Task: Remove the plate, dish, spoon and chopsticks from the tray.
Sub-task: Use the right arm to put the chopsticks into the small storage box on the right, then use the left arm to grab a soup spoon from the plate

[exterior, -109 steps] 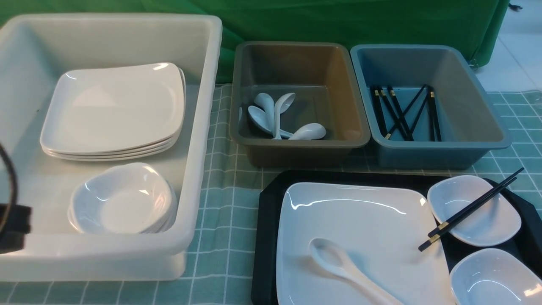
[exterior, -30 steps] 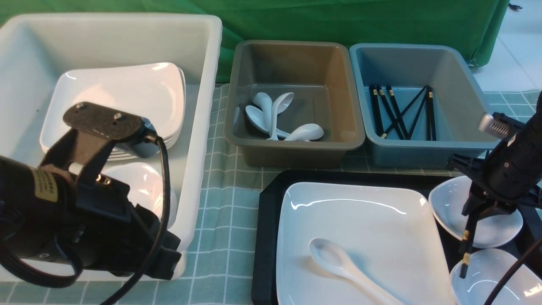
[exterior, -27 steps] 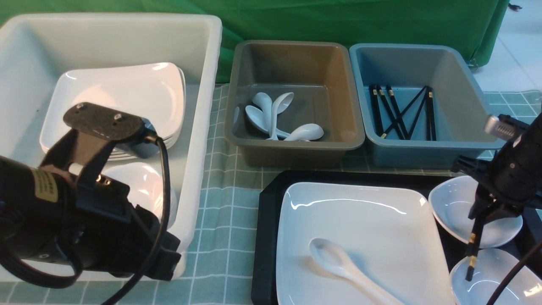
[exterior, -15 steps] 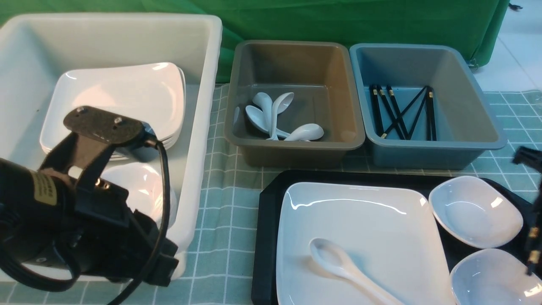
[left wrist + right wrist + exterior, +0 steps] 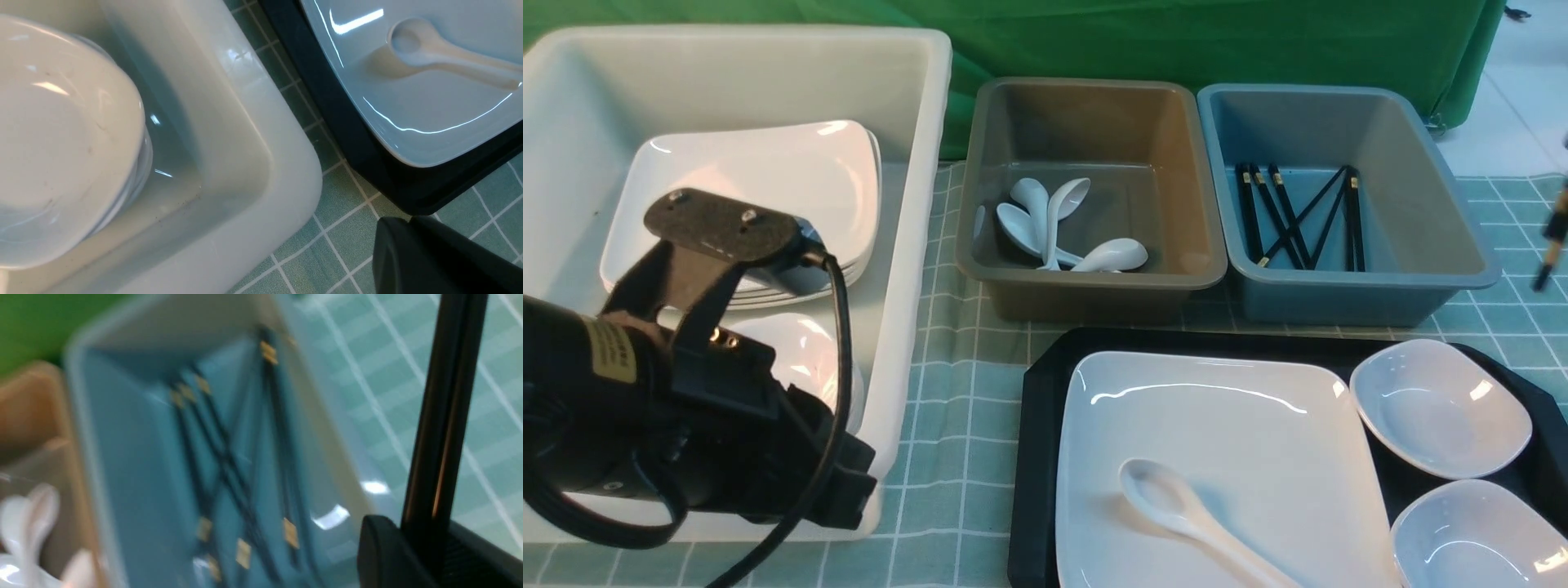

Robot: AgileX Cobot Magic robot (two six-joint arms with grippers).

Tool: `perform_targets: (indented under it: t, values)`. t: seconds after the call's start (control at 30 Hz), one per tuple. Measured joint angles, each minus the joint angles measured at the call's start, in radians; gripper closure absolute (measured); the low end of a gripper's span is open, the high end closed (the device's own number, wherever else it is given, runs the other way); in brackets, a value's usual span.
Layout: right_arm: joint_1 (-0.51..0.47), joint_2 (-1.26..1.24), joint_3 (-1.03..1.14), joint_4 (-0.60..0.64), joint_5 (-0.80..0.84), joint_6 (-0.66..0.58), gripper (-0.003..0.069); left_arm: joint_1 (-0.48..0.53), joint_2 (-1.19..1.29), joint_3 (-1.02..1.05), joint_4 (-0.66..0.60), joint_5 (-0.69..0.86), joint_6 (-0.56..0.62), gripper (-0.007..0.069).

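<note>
Over the green-checked worktop [image 5: 947, 408], before a green backdrop [image 5: 1176, 41], the chopsticks [image 5: 1553, 237] are hanging near-upright, thick ends down, beside the blue-grey bin [image 5: 1421, 212]; right fingers [image 5: 384, 555] are grasping them, left fingers [image 5: 429, 253] are sitting clenched

cloth [image 5: 964, 384]: green check, spread flat (white grid lines)
white tub [image 5: 915, 245]: corner just beside the left gripper [image 5: 408, 224]
black tray [image 5: 1037, 457]: near the gripper's other side
brown bin [image 5: 1094, 302], blue bin [image 5: 1339, 302]: well beyond it, side by side, rims touching
</note>
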Motion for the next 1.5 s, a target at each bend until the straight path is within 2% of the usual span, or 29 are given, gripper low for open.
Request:
perform_targets:
  t: [0.3, 0.47, 0.53, 0.57, 0.6, 0.67, 0.7, 0.77, 0.8, 0.83, 0.9, 0.93, 1.0, 1.03, 1.1, 1.17, 1.23, 1.37, 1.43, 1.5]
  values:
    - [0.154, 0.325, -0.299, 0.008, -0.187, 0.054, 0.0524, 0.000, 0.000, 0.000, 0.000, 0.009, 0.000, 0.0616]
    - [0.208, 0.450, -0.356, 0.008, -0.199, -0.001, 0.0519, 0.000, 0.000, 0.000, -0.001, 0.021, 0.000, 0.0616]
    - [0.229, 0.474, -0.358, 0.008, -0.167, -0.021, 0.0440, 0.000, 0.000, 0.000, -0.004, 0.022, 0.000, 0.0616]
    - [0.233, 0.475, -0.358, 0.007, -0.152, -0.023, 0.0368, 0.000, 0.000, 0.000, -0.004, 0.022, 0.000, 0.0616]
    - [0.235, 0.475, -0.358, 0.006, -0.148, -0.025, 0.0352, 0.000, 0.000, 0.000, -0.004, 0.022, 0.000, 0.0616]
    - [0.238, 0.472, -0.360, -0.009, -0.103, -0.026, 0.0200, 0.000, 0.000, 0.000, -0.004, 0.022, -0.001, 0.0616]
    - [0.238, 0.458, -0.361, -0.029, -0.045, -0.026, 0.0101, 0.000, 0.000, 0.000, -0.004, 0.022, -0.011, 0.0616]
    - [0.237, 0.445, -0.361, -0.054, 0.004, -0.026, 0.0054, 0.000, 0.000, 0.000, -0.004, 0.022, -0.019, 0.0616]
    - [0.236, 0.414, -0.361, -0.110, 0.106, -0.029, 0.0026, 0.000, 0.000, 0.000, -0.004, 0.022, -0.022, 0.0616]
    - [0.237, 0.404, -0.361, -0.123, 0.130, -0.032, 0.0029, 0.000, 0.000, 0.000, -0.004, 0.022, -0.022, 0.0616]
    - [0.234, 0.343, -0.361, -0.176, 0.268, -0.090, 0.0108, 0.000, 0.000, 0.000, -0.004, 0.015, -0.022, 0.0616]
    - [0.233, 0.307, -0.361, -0.191, 0.327, -0.126, 0.0175, 0.000, 0.000, 0.000, -0.004, 0.010, -0.022, 0.0616]
    - [0.230, 0.230, -0.361, -0.210, 0.482, -0.214, 0.0432, 0.000, 0.000, 0.000, -0.004, -0.009, -0.023, 0.0616]
    - [0.230, 0.187, -0.352, -0.212, 0.519, -0.240, 0.0515, 0.000, 0.000, 0.000, -0.004, -0.021, -0.023, 0.0616]
    - [0.229, 0.075, -0.296, -0.207, 0.519, -0.286, 0.0601, 0.000, 0.000, 0.000, -0.014, -0.053, -0.027, 0.0616]
    - [0.229, 0.024, -0.254, -0.203, 0.519, -0.289, 0.0615, 0.000, 0.001, 0.000, -0.020, -0.067, -0.027, 0.0616]
    - [0.229, -0.104, -0.116, -0.199, 0.519, -0.286, 0.0630, 0.000, 0.011, 0.000, -0.052, -0.107, -0.020, 0.0616]
    - [0.228, -0.334, 0.141, -0.199, 0.512, -0.288, 0.0634, -0.004, 0.105, -0.049, -0.182, -0.119, 0.114, 0.0616]
    - [0.228, -0.469, 0.275, -0.200, 0.504, -0.284, 0.0634, -0.049, 0.186, -0.121, -0.248, -0.120, 0.199, 0.0616]
    - [0.228, -0.567, 0.367, -0.200, 0.501, -0.272, 0.0634, -0.117, 0.273, -0.200, -0.250, -0.116, 0.244, 0.0616]
